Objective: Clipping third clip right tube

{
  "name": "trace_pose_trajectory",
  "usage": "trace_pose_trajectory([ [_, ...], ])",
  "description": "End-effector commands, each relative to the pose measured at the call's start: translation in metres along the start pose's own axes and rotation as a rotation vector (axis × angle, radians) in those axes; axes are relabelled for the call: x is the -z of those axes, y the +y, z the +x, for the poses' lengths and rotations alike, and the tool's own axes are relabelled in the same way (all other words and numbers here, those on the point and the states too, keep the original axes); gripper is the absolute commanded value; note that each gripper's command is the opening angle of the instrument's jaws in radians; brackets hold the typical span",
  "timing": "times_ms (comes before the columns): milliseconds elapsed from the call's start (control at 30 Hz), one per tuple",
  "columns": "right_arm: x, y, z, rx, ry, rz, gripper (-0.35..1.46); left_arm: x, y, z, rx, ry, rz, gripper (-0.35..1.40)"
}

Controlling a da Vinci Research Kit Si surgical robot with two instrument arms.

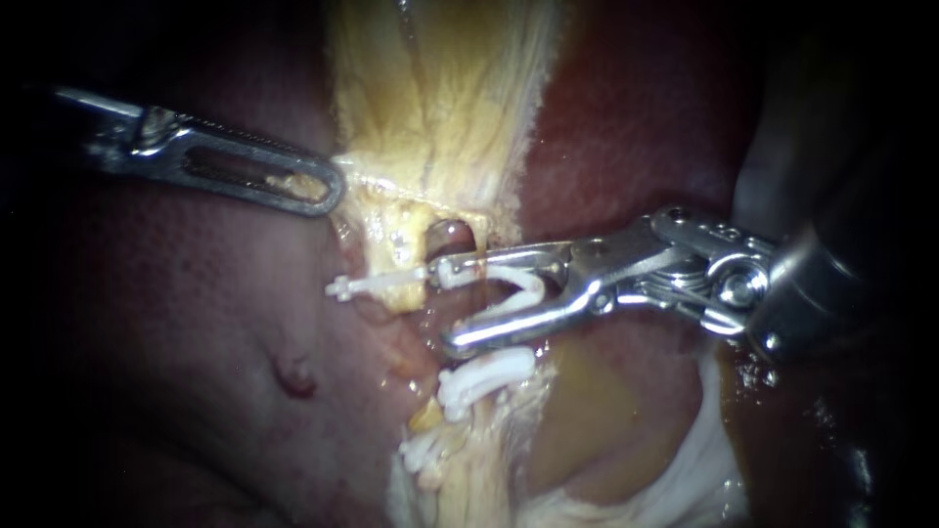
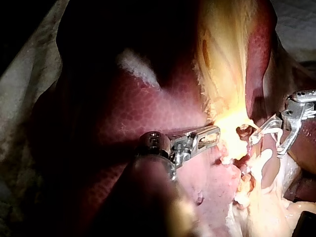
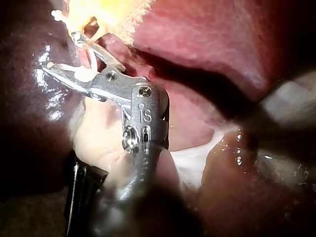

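The left tool lay over the liver. Its slotted jaws were together on the near edge of the yellow tissue, and a shred of that tissue showed through the slot.

Further right, two clips were already closed on the strand: a lower clip and an upper clip just above it. So the earlier part of the task looked done.

The third clip was not yet closed. It sat open between the jaws of the right tool, which stood wide apart and bore on it from both sides. The white piece past the upper jaw was a separate, closed clip. The tube seemed to lie in the clip's mouth, just under a small hole in the tissue. Squeezing the clip shut and letting go appeared to be what was left.

It was hard to tell whether both legs truly straddled the tube, because tissue and the upper jaw covered that spot. Glare washed it out in the left wrist view. In the right wrist view the tool's own body hid most of the tissue under the clip.
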Motion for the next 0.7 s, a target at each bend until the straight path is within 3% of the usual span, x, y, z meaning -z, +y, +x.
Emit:
trace_pose_trajectory([
  [33, 0.0002, 0.0000, -0.0002, -0.015, 0.000, 0.000, 0.35, 0.0000, 0.0000, 0.0000, 0.000, 0.000, 0.000, -0.35],
  [267, 0.0012, -0.0002, -0.0004, -0.027, -0.002, 0.005, -0.14, 0.0000, 0.0000, 0.0000, 0.000, 0.000, 0.000, -0.35],
  [467, 0.0013, -0.0002, -0.0004, -0.039, -0.004, 0.004, -0.35, -0.0001, 0.0001, 0.0000, 0.000, 0.000, 0.000, -0.35],
  [700, 0.0019, -0.0004, -0.0009, -0.122, -0.025, -0.002, -0.35, -0.0001, 0.0001, 0.0000, 0.000, 0.000, 0.000, -0.35],
])
